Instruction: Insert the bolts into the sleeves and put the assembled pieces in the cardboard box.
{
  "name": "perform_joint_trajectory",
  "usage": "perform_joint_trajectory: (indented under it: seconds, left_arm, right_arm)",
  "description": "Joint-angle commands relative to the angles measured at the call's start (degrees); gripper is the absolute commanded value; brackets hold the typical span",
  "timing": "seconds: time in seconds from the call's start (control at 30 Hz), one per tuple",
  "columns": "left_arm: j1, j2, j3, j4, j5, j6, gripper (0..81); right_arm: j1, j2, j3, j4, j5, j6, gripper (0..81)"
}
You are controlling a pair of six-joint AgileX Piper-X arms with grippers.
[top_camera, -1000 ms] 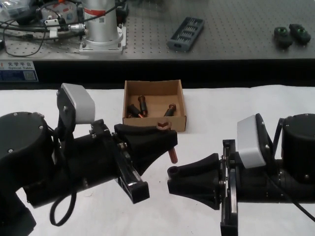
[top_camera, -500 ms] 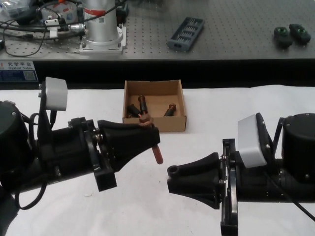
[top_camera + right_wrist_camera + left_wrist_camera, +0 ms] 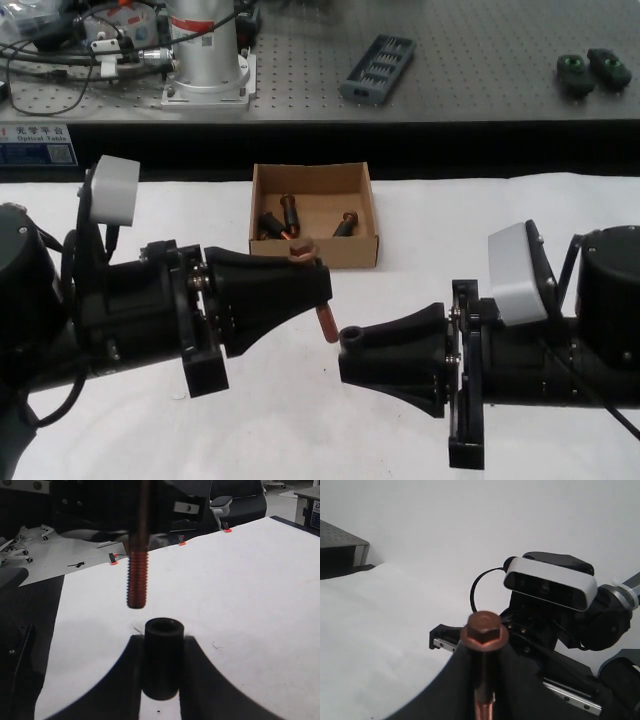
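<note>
My left gripper (image 3: 315, 290) is shut on a copper bolt (image 3: 326, 322), head up (image 3: 484, 630) and threaded end down. The bolt's threads (image 3: 137, 577) hang just above and slightly aside of the open mouth of a black sleeve (image 3: 164, 657), with a small gap between them. My right gripper (image 3: 350, 345) is shut on that sleeve (image 3: 350, 337) and holds it upright over the white cloth. Behind them stands the cardboard box (image 3: 315, 250), with several bolts and dark sleeves lying inside.
White cloth (image 3: 420, 240) covers the bench in front. Behind it a perforated metal table carries a silver post base (image 3: 205, 60), a dark grey rack (image 3: 378, 65), two black parts (image 3: 592, 70) and cables at the far left.
My left gripper swung left with the bolt, then came back a little right. My right gripper rose slightly, so the sleeve now sits just under the bolt's tip.
</note>
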Motion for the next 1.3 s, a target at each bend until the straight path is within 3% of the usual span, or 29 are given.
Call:
perform_joint_trajectory:
  seconds: [0.0,0.63,1.27]
  left_arm:
    - [0.15,-0.01,-0.39,-1.54,0.53,-0.89,0.6]
    - [0.15,-0.01,-0.36,-1.07,1.06,-0.89,0.6]
    - [-0.01,-0.01,-0.24,3.75,4.54,0.81,0.6]
  right_arm:
    - [0.06,-0.79,0.5,-0.99,-0.44,0.75,4.4]
    - [4.07,-0.79,1.26,-3.58,0.75,2.92,4.4]
    - [4.05,-0.79,1.26,-3.58,2.18,1.93,4.4]
